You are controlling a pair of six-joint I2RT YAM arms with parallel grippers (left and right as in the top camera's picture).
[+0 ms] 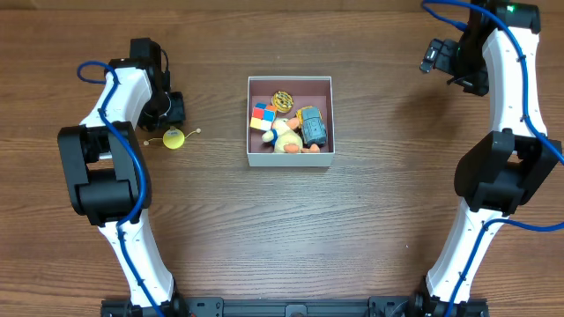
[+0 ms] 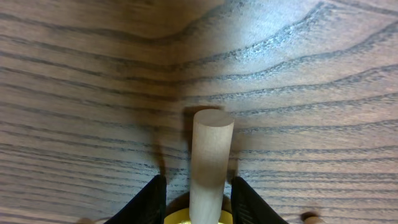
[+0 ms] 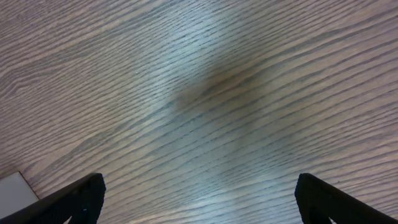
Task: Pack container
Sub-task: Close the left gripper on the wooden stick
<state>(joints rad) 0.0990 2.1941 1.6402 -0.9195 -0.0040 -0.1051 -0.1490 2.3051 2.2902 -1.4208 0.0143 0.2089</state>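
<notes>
Here's the container [image 1: 290, 160], sitting square in the middle of the table [image 1: 291, 238], a touch nearer the far edge than the near one; white walls, with the mauve-pink floor showing bare in its far right corner. Four toys are lying inside: a colour-block cube [image 1: 263, 115] against the left wall; a round yellow-brown piece [image 1: 282, 99] up by the far wall; a blue-grey toy car [image 1: 313, 127] toward the right wall; and a yellow soft toy [image 1: 285, 137] down by the near wall, pressed in between the cube and the car. Over toward the left edge of the table, well apart from the container, a yellow toy [image 1: 175, 138] lies on the wood with thin pegs poking out to either side. The left gripper [image 2: 200, 182] is right down on it, pointing at the tabletop. From the wrist camera, a wooden peg [image 2: 210, 155] stands up between the two black fingers [image 2: 155, 202], and a sliver of the yellow body peeps in at the bottom of that view. The jaws are drawn in narrow; one finger looks close against the peg and there is a thin gap on the other side; whether they are truly pinching the toy, I cannot tell. Across at the far right corner of the table, the right gripper [image 3: 200, 186] hangs above bare wood grain, jaws spread wide, released and holding nothing; its two dark fingertips show at the bottom corners of its own view, with the corner of a pale grey object at the bottom left.
</notes>
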